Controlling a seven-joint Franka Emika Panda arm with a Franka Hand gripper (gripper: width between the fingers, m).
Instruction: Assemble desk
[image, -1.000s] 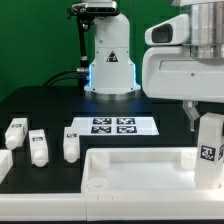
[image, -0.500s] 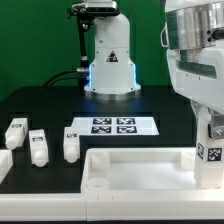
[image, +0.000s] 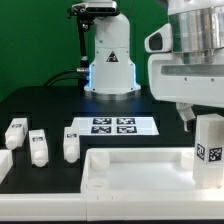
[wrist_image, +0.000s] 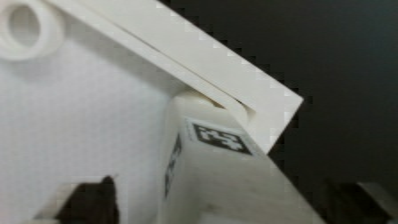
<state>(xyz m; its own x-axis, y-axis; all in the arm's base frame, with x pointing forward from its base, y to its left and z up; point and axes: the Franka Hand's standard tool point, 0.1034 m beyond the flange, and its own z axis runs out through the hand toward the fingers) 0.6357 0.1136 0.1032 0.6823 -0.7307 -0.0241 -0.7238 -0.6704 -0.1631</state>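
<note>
Desk top (image: 130, 172) is seen on a black table (image: 40, 105), one leg block (image: 210, 150) upright at its corner, between the spread fingers of the gripper (wrist_image: 222, 205).

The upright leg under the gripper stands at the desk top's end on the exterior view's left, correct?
No. The upright leg under the gripper stands at the desk top's end on the exterior view's right, not its left, as the exterior view shows.

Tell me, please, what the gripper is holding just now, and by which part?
Nothing, it seems: the gripper is open, its fingers standing apart on either side of the upright white plastic square leg block.
</note>
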